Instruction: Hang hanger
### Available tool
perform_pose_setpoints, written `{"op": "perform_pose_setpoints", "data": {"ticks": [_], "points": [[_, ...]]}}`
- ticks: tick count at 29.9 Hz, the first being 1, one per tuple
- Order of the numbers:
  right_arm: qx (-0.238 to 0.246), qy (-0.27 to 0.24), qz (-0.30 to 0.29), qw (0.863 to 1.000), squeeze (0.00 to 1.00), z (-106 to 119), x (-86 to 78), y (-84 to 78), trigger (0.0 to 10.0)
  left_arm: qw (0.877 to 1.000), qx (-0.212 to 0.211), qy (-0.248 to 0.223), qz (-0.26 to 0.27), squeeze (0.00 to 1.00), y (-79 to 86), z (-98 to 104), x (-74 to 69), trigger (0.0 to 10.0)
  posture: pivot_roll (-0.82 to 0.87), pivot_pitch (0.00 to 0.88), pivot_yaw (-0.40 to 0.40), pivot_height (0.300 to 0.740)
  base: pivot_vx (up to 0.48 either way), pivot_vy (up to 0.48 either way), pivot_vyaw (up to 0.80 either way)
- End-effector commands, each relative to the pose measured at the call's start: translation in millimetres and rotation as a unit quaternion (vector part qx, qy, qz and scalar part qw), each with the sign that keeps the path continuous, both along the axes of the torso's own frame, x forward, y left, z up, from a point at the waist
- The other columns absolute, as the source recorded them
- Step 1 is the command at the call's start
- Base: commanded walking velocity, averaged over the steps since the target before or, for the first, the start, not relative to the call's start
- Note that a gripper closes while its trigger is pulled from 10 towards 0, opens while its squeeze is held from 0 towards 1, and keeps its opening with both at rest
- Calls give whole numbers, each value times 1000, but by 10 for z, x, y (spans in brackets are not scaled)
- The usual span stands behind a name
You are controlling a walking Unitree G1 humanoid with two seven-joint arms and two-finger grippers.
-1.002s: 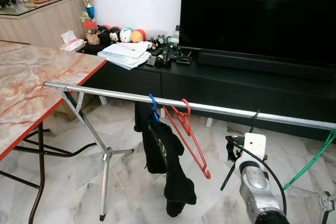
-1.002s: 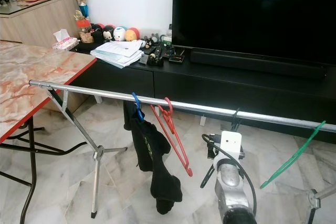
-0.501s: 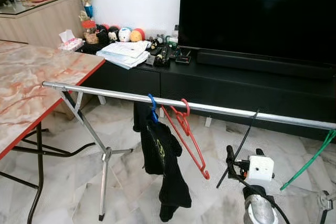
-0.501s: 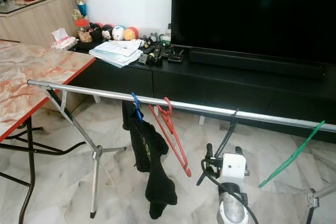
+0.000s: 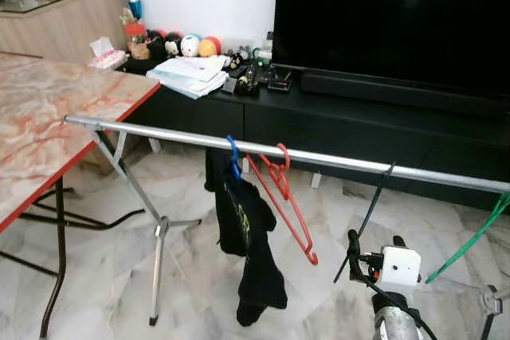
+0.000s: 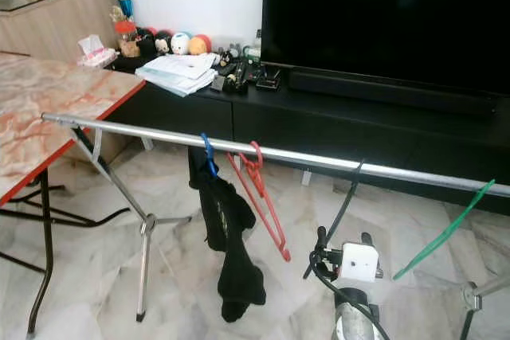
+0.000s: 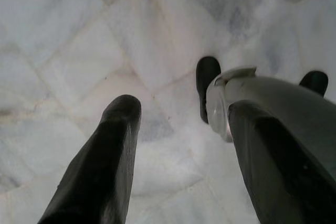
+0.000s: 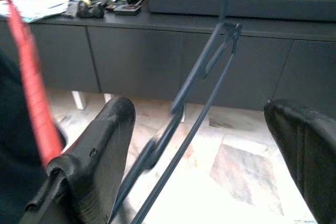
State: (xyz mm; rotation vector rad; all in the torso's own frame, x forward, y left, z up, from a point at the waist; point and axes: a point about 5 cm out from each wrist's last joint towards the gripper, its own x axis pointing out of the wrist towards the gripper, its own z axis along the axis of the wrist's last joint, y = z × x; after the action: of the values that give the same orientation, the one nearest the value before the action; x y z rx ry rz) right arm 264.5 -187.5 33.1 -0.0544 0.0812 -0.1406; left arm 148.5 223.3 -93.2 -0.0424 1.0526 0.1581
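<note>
The right gripper [image 8: 197, 156] has drawn back from the rail over the last second, its jaws spread wide and holding nothing. Between and just beyond them hangs the black hanger [image 5: 365, 219], now free on the metal rail [image 5: 335, 158]. I judge the hanging done and the arm retreating.

The hanger is thin dark wire, hooked over the rail and tilted, its lower end near the jaws. Farther along sit a red hanger [image 5: 283, 201], a black garment [image 5: 247, 252] and a green hanger [image 5: 470, 240]. The left gripper [image 7: 178, 145] hangs idle over the marble floor [image 7: 79, 35], jaws parted and empty.
</note>
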Motion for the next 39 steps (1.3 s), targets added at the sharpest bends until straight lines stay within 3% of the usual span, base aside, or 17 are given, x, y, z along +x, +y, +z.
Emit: {"op": "perform_pose_setpoints", "data": {"ticks": [1, 10, 17, 22, 24, 25, 27, 29, 33, 39], "points": [[2, 7, 1, 1000, 0, -19, 11, 20, 10000, 1000, 4, 11, 4, 0, 26, -21, -68, 10000, -24, 0, 39, 740, -296, 0, 0], [5, 35, -10, 999, 0, -119, 45, -23, 10000, 1000, 5, 7, -2, 0, 29, -15, -60, 10000, -21, 0, 40, 740, -188, 0, 0], [45, 127, -36, 990, 0, -440, -72, -97, 10000, 1000, 6, 8, -2, 0, 24, -15, -54, 10000, -20, 0, 39, 740, 0, 0, 0], [86, 225, -58, 969, 0, -715, -245, -131, 10000, 1000, 2, 3, 7, 0, 17, -11, -39, 10000, -26, 0, 42, 740, 0, 0, 0], [85, 274, -55, 956, 0, -837, -360, -115, 10000, 1000, 1, 3, 7, 0, 13, -11, -36, 10000, -22, 0, 42, 740, 0, 0, 0], [73, 322, -50, 943, 0, -952, -496, -96, 10000, 1000, 0, 3, 7, 0, 8, -11, -33, 10000, -16, 0, 43, 740, 0, 0, 0], [64, 355, -49, 931, 0, -1034, -611, -86, 10000, 1000, -1, 3, 7, 0, 3, -11, -32, 10000, -11, 0, 44, 740, 0, 0, -584], [60, 371, -46, 926, 0, -1075, -674, -78, 10000, 1000, -3, 2, 9, 0, -3, -14, -35, 10000, -7, 0, 42, 740, 0, 0, -781], [61, 369, -29, 927, 0, -1080, -687, -72, 10000, 1000, -12, 1, 14, 0, -18, -17, -37, 10000, -35, 0, 40, 740, 0, 0, -764], [53, 394, -41, 917, 0, -1138, -876, -296, 10000, 1000, -20, -5, 13, 0, -69, -21, -25, 10000, -37, 0, 31, 740, 0, 0, -763]]}}
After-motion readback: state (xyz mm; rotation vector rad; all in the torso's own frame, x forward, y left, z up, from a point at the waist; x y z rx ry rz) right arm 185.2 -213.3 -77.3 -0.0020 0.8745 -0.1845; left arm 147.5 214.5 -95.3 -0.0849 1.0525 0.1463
